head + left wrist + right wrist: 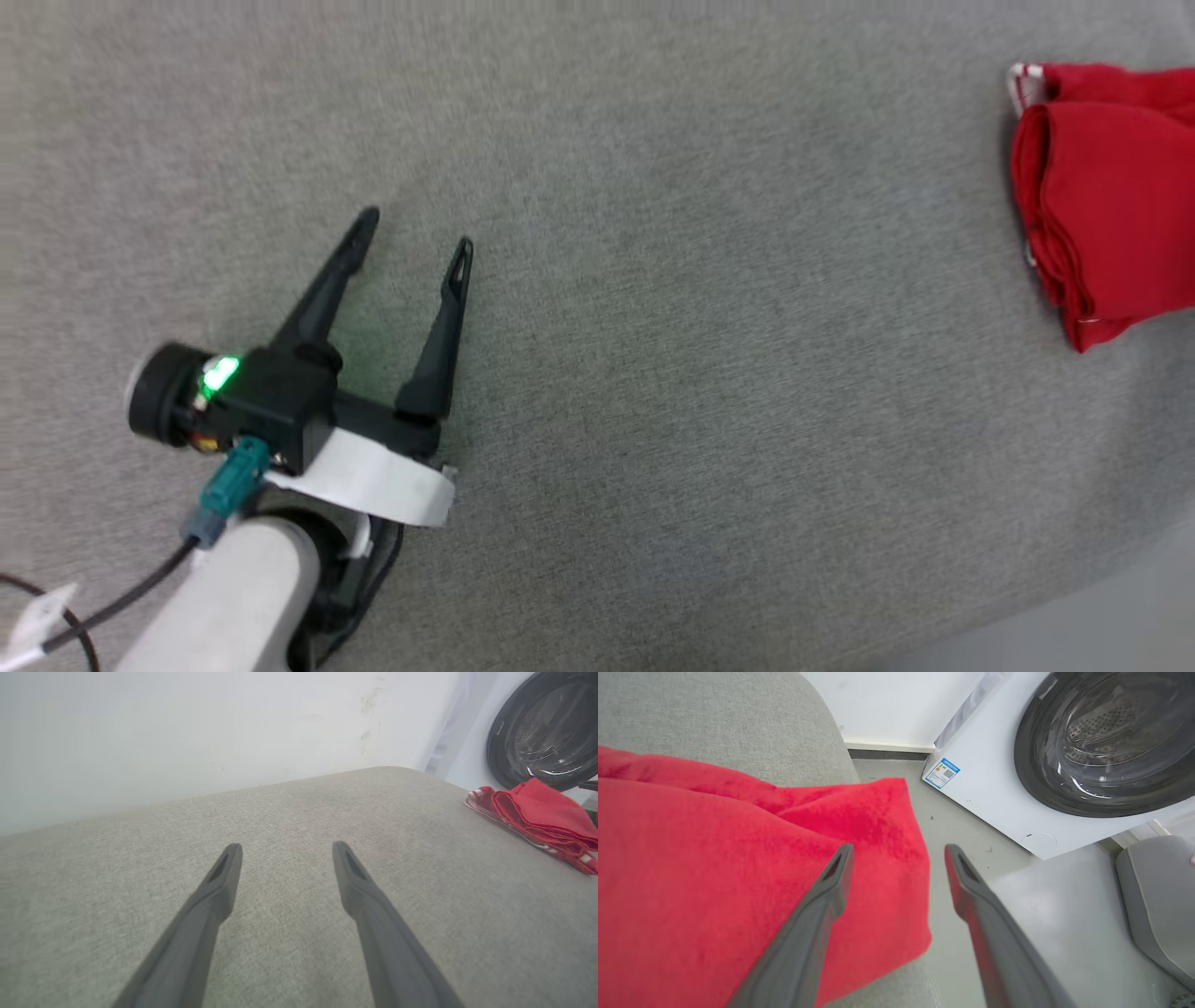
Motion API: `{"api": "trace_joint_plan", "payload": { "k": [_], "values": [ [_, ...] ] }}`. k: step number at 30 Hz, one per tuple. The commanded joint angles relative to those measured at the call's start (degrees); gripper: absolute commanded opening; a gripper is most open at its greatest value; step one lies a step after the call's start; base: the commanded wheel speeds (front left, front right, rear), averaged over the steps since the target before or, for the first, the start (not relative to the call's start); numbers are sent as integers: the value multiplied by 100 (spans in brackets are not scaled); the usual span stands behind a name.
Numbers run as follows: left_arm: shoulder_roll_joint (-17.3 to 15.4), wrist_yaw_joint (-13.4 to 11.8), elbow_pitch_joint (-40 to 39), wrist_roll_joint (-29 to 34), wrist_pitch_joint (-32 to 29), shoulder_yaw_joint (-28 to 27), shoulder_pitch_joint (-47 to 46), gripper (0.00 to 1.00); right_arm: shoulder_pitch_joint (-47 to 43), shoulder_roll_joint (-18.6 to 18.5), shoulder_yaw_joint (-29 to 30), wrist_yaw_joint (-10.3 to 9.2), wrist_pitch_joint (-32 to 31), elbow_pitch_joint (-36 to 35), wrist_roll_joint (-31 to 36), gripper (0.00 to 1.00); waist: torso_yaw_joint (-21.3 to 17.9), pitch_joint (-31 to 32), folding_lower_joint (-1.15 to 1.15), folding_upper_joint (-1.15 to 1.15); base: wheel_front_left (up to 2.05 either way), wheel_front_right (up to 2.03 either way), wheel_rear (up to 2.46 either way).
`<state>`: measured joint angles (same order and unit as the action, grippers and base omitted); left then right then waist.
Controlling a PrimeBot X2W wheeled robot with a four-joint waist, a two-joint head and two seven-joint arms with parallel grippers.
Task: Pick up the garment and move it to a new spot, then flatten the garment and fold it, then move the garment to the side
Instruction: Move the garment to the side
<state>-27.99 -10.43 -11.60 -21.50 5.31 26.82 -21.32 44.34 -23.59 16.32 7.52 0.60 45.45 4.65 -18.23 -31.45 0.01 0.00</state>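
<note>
Left end effector (416, 230), right end effector (899, 848) spread, empty; folded garment (1111, 177) near washing machine (994, 798)

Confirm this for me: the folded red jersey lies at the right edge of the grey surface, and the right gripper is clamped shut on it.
Wrong on the grip. The right gripper is open: the right wrist view shows its fingers apart over the jersey, clamping nothing. The folded jersey does lie at the right edge of the grey surface.
</note>
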Motion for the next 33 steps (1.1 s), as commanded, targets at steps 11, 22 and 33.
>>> {"api": "trace_joint_plan", "payload": {
  "k": [11, 22, 33],
  "values": [
    [558, -392, 737, -563, 615, -87, 1142, 100, -1743, 363, -74, -6, 287, -960, -223, 100, 320, 2131, -1, 0, 0, 0, 0],
    [741, -602, 1130, -841, 790, -180, 1944, 100, -4139, 1590, -409, -4, -152, -3476, -898, 100, 940, 3072, -1, 0, 0, 0, 0],
    [660, -589, 1479, -867, 905, -376, 2019, 100, -5028, 2049, -1095, -5, -91, -4928, -1164, 100, 1649, 3290, -1, 0, 0, 0, 0]
  ]
}}
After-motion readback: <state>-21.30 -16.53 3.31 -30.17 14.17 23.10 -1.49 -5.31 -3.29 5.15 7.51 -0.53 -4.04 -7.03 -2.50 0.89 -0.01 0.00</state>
